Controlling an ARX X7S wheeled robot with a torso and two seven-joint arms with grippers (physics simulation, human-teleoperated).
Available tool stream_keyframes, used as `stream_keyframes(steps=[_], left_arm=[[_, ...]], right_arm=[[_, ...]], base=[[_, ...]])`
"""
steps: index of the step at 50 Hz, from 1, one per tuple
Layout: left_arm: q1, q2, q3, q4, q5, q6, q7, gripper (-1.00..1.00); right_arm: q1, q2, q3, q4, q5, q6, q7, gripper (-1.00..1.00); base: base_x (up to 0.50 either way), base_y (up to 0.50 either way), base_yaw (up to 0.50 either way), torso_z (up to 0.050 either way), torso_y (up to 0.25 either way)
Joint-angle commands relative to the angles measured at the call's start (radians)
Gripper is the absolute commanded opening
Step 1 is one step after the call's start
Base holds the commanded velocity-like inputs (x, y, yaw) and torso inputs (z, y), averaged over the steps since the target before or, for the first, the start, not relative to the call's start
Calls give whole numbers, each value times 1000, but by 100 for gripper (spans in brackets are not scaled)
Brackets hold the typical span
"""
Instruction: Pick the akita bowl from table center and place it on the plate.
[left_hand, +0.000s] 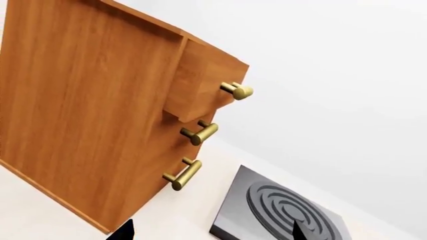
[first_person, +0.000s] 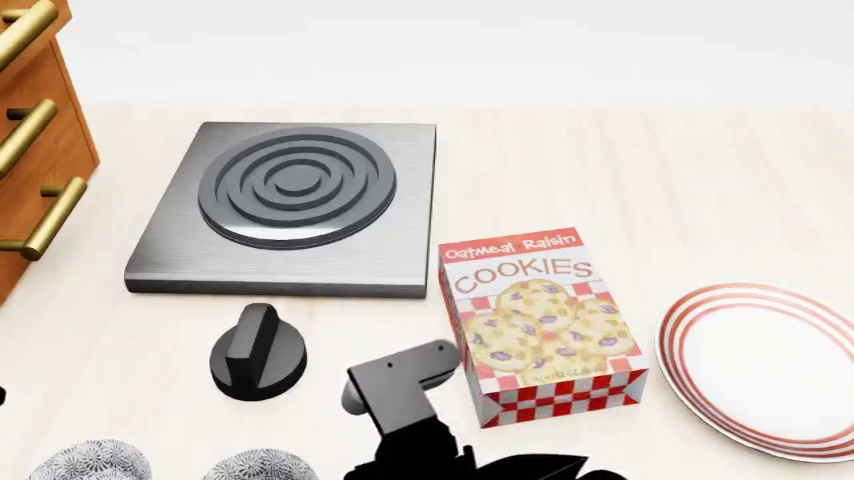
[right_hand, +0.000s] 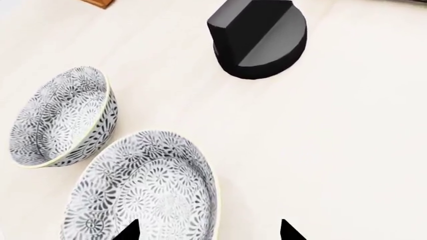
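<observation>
Fingers (right_hand: 133, 231) of the right gripper (right_hand: 208, 232) are being seen only as two dark tips at the edge of the right wrist view, set well apart, with nothing clamped between them; one tip is lying over the rim of the akita bowl (right_hand: 143, 192), which is being shown standing upright on the pale bench (right_hand: 347, 150). A second, matching bowl (right_hand: 60, 120) is being shown just beside it, apart from it. Near both, a black knob (right_hand: 259, 37) is standing on the bench.

In the head view, the two bowls are being cut off by the lower edge, the akita bowl (first_person: 260, 466) nearer the dark right arm (first_person: 400, 395). The plate (first_person: 774, 370) is lying well apart from them at the right edge, with a cookie box (first_person: 541, 325) lying between. A grey hob (first_person: 294, 205) is sitting behind the knob (first_person: 258, 352), and a wooden drawer cabinet (first_person: 40, 150) with brass handles is standing at the left.

The left gripper (left_hand: 210, 231) is being shown by two dark tips spread apart, empty, before the cabinet (left_hand: 100, 110) and the hob (left_hand: 280, 210).
</observation>
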Motion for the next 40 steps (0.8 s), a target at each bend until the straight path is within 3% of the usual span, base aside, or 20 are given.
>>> stream_keyframes(steps=[1,40], left_arm=[[-3,15,-28,-25,8,44,20,100],[-7,-4,-34,-23,-22,47,-2,100]], right_arm=[[9,-40,8,64,3,-44,-67,100],[14,-44,-9,97,11,-71,-84,100]], base=[[0,0,0,0,0],[0,0,0,0,0]])
